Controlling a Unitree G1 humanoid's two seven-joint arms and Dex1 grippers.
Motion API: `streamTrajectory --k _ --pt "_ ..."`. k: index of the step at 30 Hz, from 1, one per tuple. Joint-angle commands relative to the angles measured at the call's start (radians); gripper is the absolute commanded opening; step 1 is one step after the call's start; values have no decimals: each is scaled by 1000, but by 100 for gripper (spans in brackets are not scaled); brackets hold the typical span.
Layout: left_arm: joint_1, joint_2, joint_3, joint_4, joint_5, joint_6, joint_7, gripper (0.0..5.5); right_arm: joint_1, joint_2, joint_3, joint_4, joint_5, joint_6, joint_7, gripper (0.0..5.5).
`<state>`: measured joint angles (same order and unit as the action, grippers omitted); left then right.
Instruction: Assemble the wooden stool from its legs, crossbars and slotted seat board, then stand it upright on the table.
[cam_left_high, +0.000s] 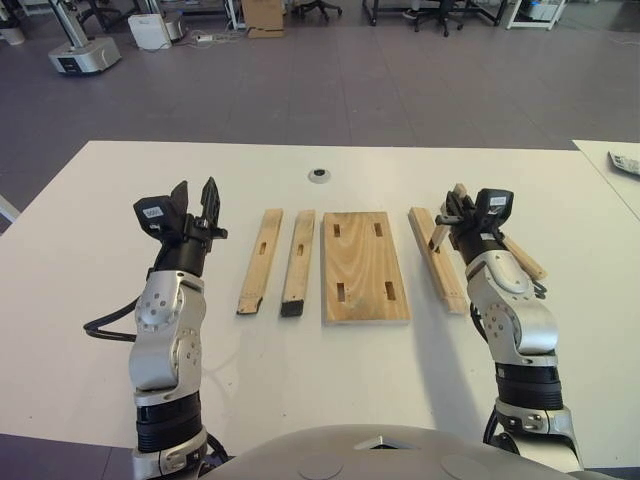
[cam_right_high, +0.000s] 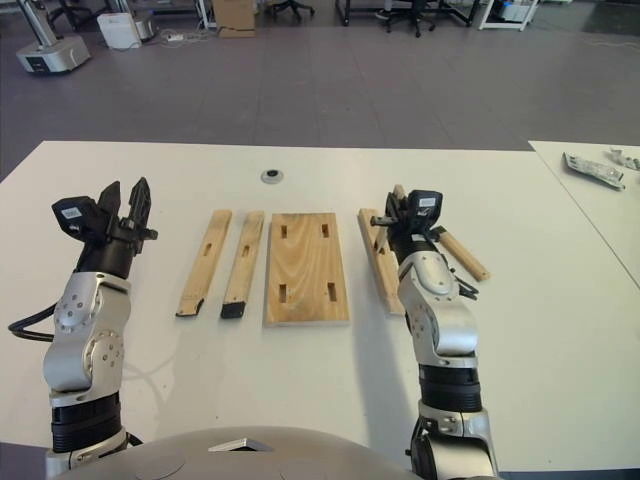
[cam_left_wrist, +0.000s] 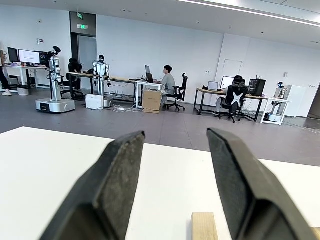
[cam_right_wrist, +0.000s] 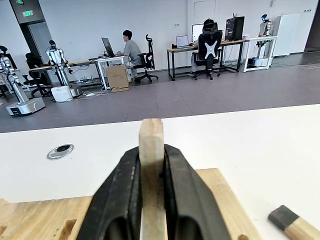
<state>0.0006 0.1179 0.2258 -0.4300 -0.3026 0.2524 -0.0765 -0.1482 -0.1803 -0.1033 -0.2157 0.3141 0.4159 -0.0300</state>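
Your left gripper (cam_left_high: 195, 192) hangs above the left part of the white table (cam_left_high: 90, 250) with its two black fingers (cam_left_wrist: 112, 187) partly open and nothing between them, well apart from the wood. Your right gripper (cam_right_wrist: 151, 160) is over the right side of the parts, its fingers pressed tight on a thin pale wooden bar (cam_right_wrist: 151, 137) whose end sticks up past the fingertips. The bar tilts, and you cannot tell from here whether its lower end touches the table. The pale rectangular wooden seat board (cam_left_high: 364, 265) lies flat in the middle of the table, four small slots showing in its top face. To its left two narrow slotted wooden slats lie side by side, running near to far: the outer slat (cam_left_high: 261, 260) and the inner slat (cam_left_high: 299, 262), both dark at their near ends, the inner one just beside the board but not touching it. On the board's right a long plain wooden strip (cam_left_high: 442, 275) lies just beside it, below your right gripper. Farther right a wooden stick with a dark end (cam_right_high: 465, 256) lies at an angle. A small round grey disc (cam_left_high: 319, 176) sits on the table beyond the board
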Motion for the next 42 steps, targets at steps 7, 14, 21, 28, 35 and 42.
streamTrajectory --k 7,14,21,28,35,42 --pt "-24 17 3 5 -2 4 -5 230 -13 26 -35 85 -21 -71 33 41" --pt "-31 21 2 8 -3 6 -9 230 -17 21 -42 144 -53 -108 63 41" --pt "-21 17 5 6 3 -8 -4 230 73 19 10 197 -97 -248 163 41" --pt "-32 30 17 5 1 -3 -6 230 159 54 40 241 -101 -319 214 41" --pt "-26 20 14 -1 5 -11 6 230 156 55 33 254 -109 -285 191 41" --pt "-23 8 11 7 13 -27 20 230 129 53 21 261 -91 -274 209 108"
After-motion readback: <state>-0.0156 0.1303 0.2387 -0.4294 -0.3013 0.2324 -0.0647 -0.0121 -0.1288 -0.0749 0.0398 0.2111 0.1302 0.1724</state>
